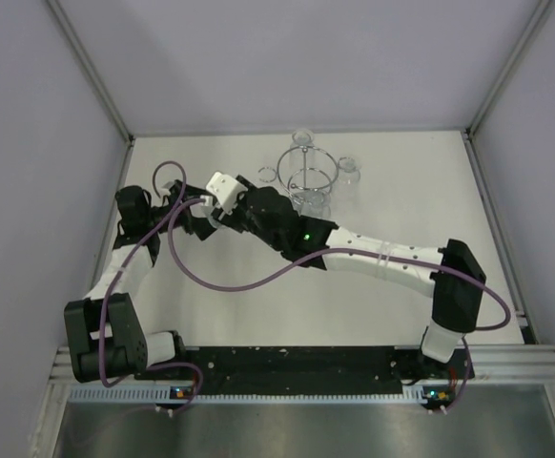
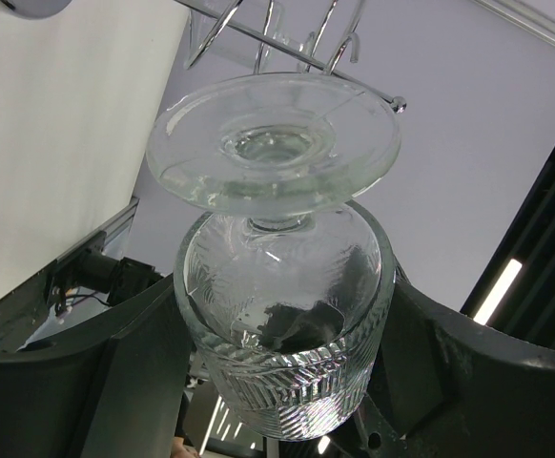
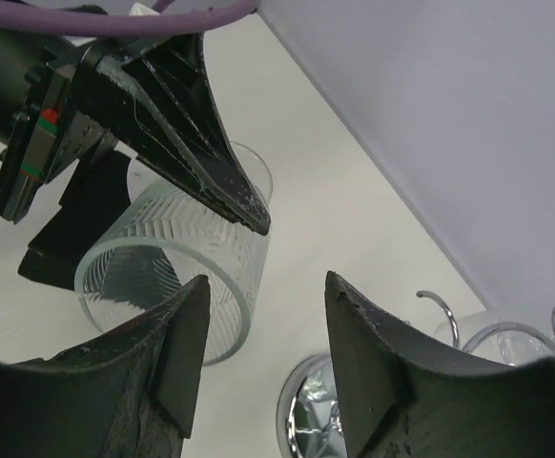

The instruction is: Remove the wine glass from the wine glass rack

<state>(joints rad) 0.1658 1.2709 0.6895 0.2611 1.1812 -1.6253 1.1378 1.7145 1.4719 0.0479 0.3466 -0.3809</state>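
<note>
The wine glass (image 2: 277, 315) is clear with a cut pattern. In the left wrist view its bowl sits between my left gripper's (image 2: 282, 377) black fingers, foot up. The chrome wine glass rack's wires (image 2: 268, 33) show just above the foot. The rack (image 1: 308, 174) stands at the table's back middle. My left gripper (image 1: 199, 212) is to its left, and the glass is hidden there under the right arm. My right gripper (image 3: 263, 286) is open and empty, close beside the held glass (image 3: 177, 262), with the rack's mirrored base (image 3: 306, 420) below it.
Other clear glasses hang on the rack's arms (image 1: 352, 170) (image 1: 302, 138). The right arm (image 1: 373, 258) stretches across the table in front of the rack. A purple cable (image 1: 230, 281) loops over the middle. Grey walls close in the table at the back and sides.
</note>
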